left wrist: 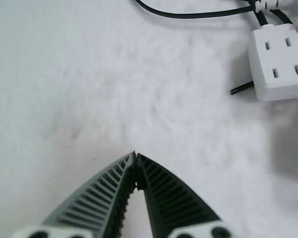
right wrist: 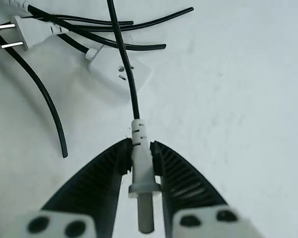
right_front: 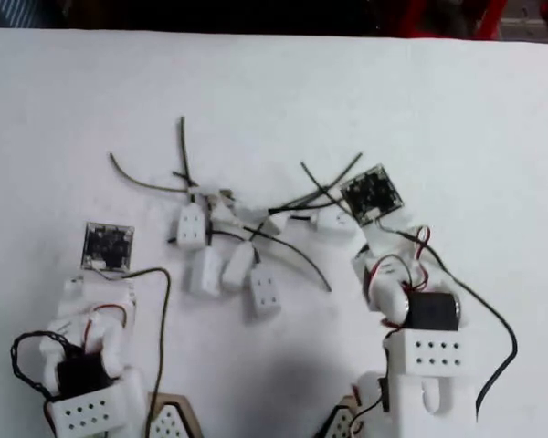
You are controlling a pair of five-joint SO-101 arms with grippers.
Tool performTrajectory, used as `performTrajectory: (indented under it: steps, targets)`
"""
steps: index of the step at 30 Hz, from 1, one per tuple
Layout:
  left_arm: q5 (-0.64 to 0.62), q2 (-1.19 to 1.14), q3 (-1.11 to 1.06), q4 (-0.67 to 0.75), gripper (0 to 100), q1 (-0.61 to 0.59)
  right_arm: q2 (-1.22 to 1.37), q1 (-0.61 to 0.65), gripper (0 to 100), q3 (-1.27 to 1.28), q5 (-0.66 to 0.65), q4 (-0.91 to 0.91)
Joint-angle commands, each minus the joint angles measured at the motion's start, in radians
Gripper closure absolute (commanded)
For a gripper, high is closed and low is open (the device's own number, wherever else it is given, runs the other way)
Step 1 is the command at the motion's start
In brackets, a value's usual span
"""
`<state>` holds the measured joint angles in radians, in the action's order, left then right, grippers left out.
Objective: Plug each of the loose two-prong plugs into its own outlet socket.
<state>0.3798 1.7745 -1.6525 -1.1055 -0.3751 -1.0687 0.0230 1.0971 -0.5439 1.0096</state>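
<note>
My right gripper (right wrist: 140,145) is shut on a white two-prong plug (right wrist: 139,166), whose black cable (right wrist: 124,64) runs away across the table. Beyond it lie a white outlet block (right wrist: 120,73) and a loose white plug (right wrist: 27,32) with two bare prongs. My left gripper (left wrist: 135,159) is shut with nothing in it, low over bare white table. A white outlet socket (left wrist: 280,62) with two pairs of slots lies off to its side, apart from the fingers. In the high view, several white sockets (right_front: 192,226) (right_front: 265,290) and plugs sit tangled mid-table between the two arms.
Dark cables (right_front: 292,246) cross the pile and trail toward the back. The left arm (right_front: 87,365) and right arm (right_front: 425,356) stand at the front edge. The white table (right_front: 475,119) ends at a dark far edge.
</note>
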Motion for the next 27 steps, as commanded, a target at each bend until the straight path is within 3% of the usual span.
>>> performTrajectory:
  steps: [1, 7, 18, 27]
  targets:
    - [0.000, 0.019, 0.008, 0.020, 98, -0.010, 0.015, 0.021, 98.1, -0.003, 0.006, -0.035]
    - [0.000, 0.019, 0.008, 0.020, 98, -0.010, 0.225, 0.104, 98.1, -0.051, 0.008, -0.041]
    - [0.000, 0.019, 0.008, 0.020, 98, -0.010, 0.697, 0.110, 98.1, -0.259, 0.008, -0.044]
    - [0.000, 0.019, 0.008, 0.018, 98, -0.010, 0.903, 0.111, 98.1, -0.310, -0.066, -0.036]
